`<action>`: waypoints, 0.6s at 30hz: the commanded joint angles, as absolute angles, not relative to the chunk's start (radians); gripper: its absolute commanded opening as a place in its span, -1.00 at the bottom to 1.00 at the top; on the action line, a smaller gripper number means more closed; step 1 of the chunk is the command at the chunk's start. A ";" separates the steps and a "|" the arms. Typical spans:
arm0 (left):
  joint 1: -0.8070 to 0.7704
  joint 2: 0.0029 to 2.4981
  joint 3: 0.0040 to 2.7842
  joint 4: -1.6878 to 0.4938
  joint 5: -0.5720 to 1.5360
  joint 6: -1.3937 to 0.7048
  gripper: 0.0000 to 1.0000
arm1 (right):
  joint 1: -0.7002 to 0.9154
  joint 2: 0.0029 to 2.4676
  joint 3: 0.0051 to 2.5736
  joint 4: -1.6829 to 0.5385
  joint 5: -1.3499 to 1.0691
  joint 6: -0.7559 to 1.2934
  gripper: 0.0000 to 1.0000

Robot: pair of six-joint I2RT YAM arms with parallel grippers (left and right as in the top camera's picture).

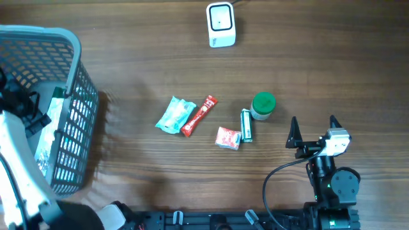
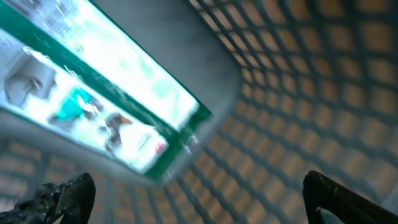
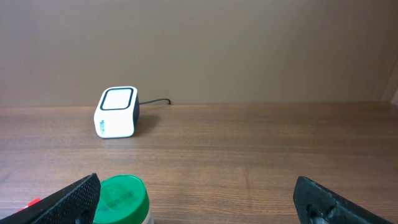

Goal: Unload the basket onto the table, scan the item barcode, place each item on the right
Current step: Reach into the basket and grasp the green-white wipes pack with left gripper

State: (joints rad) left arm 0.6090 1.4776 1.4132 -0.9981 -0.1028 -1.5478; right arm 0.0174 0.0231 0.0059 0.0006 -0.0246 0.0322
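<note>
Several items lie mid-table: a teal packet, a red stick pack, a small red-and-white packet, a green-and-white box and a green-lidded jar. The white scanner stands at the far edge. My right gripper is open and holds nothing, just right of the jar. My left gripper is open inside the basket, above a green-and-white package, not touching it.
The grey mesh basket fills the left side, its walls closing around my left gripper. The scanner's cable runs off behind it. Bare wood lies between my right gripper and the scanner.
</note>
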 commanded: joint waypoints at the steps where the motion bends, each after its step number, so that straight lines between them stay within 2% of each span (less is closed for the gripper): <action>1: 0.614 1.617 1.420 -1.011 -0.194 -1.553 1.00 | 0.023 0.023 0.006 0.004 -0.016 0.041 0.99; 8: 0.615 1.832 1.420 -1.049 -0.120 -1.585 1.00 | 0.023 0.023 0.006 0.004 -0.015 0.041 0.99; 18: 0.614 1.949 1.385 -1.091 -0.122 -1.692 1.00 | 0.023 0.023 0.006 0.004 -0.016 0.041 1.00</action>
State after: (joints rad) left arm 0.6102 1.9182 1.4117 -1.1114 -0.1211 -1.6508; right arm 0.0174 0.0231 0.0059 0.0006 -0.0246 0.0322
